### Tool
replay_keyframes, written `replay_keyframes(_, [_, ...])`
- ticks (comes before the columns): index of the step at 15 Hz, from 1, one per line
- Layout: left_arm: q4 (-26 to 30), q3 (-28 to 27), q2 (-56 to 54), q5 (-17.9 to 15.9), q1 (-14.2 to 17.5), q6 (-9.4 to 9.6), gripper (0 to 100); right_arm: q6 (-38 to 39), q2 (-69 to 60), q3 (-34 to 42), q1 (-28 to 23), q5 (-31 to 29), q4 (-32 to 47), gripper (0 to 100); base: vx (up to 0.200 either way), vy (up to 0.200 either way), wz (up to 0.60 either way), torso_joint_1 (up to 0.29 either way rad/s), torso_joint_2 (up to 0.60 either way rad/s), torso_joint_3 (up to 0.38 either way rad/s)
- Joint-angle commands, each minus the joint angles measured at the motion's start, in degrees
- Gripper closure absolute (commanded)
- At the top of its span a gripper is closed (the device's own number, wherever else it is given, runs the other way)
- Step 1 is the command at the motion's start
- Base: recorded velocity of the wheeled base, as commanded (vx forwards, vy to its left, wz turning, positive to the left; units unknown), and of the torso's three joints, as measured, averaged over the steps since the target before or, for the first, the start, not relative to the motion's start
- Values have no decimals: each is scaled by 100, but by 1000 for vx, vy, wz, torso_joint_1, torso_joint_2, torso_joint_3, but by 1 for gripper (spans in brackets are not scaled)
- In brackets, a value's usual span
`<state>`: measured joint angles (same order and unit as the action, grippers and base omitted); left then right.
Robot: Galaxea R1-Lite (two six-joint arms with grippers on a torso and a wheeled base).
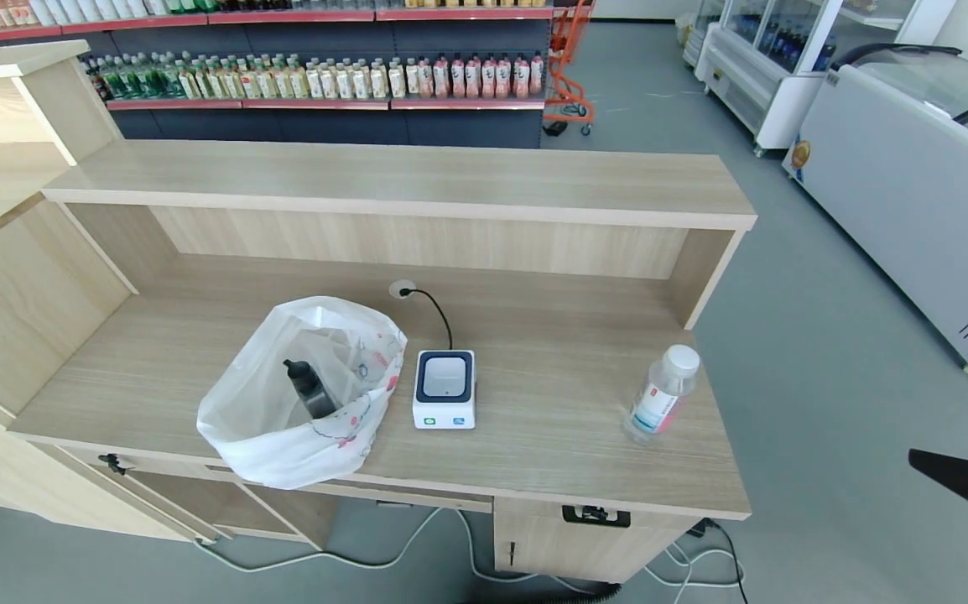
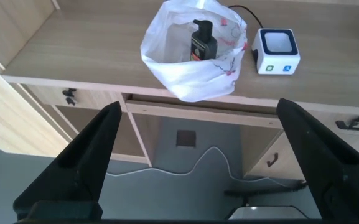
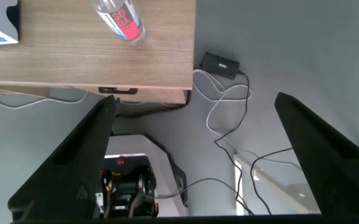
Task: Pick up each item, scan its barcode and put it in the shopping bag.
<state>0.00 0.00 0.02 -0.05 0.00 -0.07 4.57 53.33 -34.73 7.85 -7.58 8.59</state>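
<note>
Both claws are open and hold nothing. The left claw (image 2: 198, 102) has its two fingers spread wide and hangs over the floor in front of the desk top (image 1: 551, 436), facing the front edge and the drawers under it. The right claw (image 3: 195, 99) is spread wide too and hangs over the floor off the front right corner, above some loose wires (image 3: 229, 118) and a small black box (image 3: 219, 62). A white shopping bag (image 1: 299, 419) sits at the front edge, left of the middle, and its mouth is open. Its bottom bulges a little over that edge. Inside the bag a dark bottle (image 1: 308, 387) stands with its black cap up. A small white scanner (image 1: 444, 388) with a dark window on top sits just beside the bag, on the side nearer the middle. Its black cord (image 1: 434, 310) runs back to a hole near the back wall of the desk. A clear water bottle (image 1: 660, 394) with a white cap stands upright near the right edge, close to the front right corner and well apart from the scanner. Behind the desk are shop shelves (image 1: 325, 80) full of drinks.
</note>
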Motion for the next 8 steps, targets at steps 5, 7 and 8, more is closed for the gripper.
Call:
replay_keyframes(5, [0, 0, -2, 5, 0, -1, 0, 0, -165, 221, 6, 2, 11, 0, 40, 0, 0, 1, 0, 0])
replay_keyframes(7, [0, 0, -2, 5, 0, -1, 0, 0, -174, 256, 6, 2, 2, 0, 200, 0, 0, -10, 0, 5])
replay_keyframes(8, [0, 0, -2, 5, 0, -10, 0, 0, -165, 265, 6, 2, 2, 0, 200, 0, 0, -2, -17, 2])
